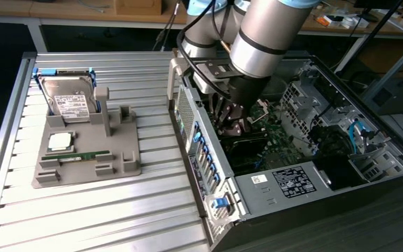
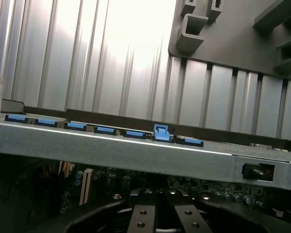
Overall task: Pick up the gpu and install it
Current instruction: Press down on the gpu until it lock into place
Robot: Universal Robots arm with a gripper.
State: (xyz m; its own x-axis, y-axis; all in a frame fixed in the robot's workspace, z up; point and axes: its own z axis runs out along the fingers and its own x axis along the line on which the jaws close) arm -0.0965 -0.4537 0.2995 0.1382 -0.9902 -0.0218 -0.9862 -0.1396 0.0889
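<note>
**Gpu [image 1: 247,138] sits inside the computer case [image 1: 209,157], under the gripper [image 1: 235,124]**

I see the gripper's fingers [image 2: 141,217] pressed together, low over the motherboard [image 1: 280,143]. The dark card lies just below them. I cannot tell if they pinch it. The hard drive [image 1: 69,102] stands on the grey holder [image 1: 82,169].

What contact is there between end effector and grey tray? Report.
Apart. The exterior view shows the end effector inside the open computer case, the grey tray outside it on the table, the case wall between.

Computer case [image 1: 306,173] open on top; its rear wall [image 2: 135,153] hems the gripper [image 1: 235,123].
</note>
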